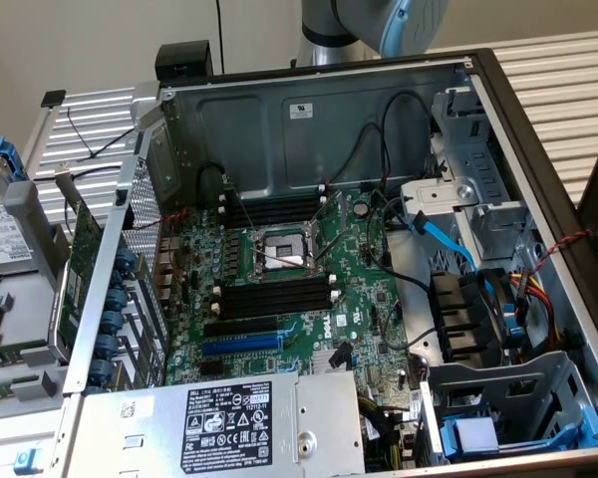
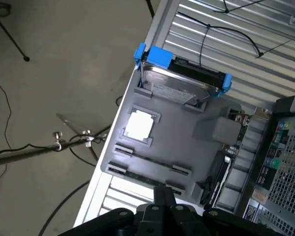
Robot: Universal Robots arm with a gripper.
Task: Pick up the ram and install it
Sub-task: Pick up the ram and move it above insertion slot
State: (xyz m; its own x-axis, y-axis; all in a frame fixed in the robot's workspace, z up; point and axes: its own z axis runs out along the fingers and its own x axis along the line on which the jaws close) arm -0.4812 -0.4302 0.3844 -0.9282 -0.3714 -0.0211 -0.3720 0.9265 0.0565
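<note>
— What sits closest to the lens?

— The gripper [image 2: 162, 216], in the wrist view: a black body filling the lower edge. Whether it is open or closed cannot be told from here, and nothing shows in its grasp. It hangs over the near edge of a grey parts tray [image 2: 196, 123] and looks to be clear of it.

— And the ram?

— The ram [image 2: 152, 160] looks to be the thin dark strip standing on edge between grey holders in that tray, close to the gripper. A second, similar holder row runs just beside it, nearer the gripper; what it carries is hard to make out.

— What else is in the tray?

— A pale square processor [image 2: 139, 124] in a recess next to the ram, and beyond it a hard drive [image 2: 179, 83] in a blue-cornered carrier.

— The computer?

— In the exterior view the open case [image 1: 309, 119] lies on its side. The motherboard [image 1: 364, 299] shows a processor socket [image 1: 279, 254] with black memory slots [image 1: 276, 297] with white clips on either side of it. A power supply [image 1: 219, 423] lies at the front. The green expansion card [image 1: 80, 269] stands outside the case at the exterior view's left. Only the robot arm [image 1: 374, 25] shows there, behind the case.
</note>
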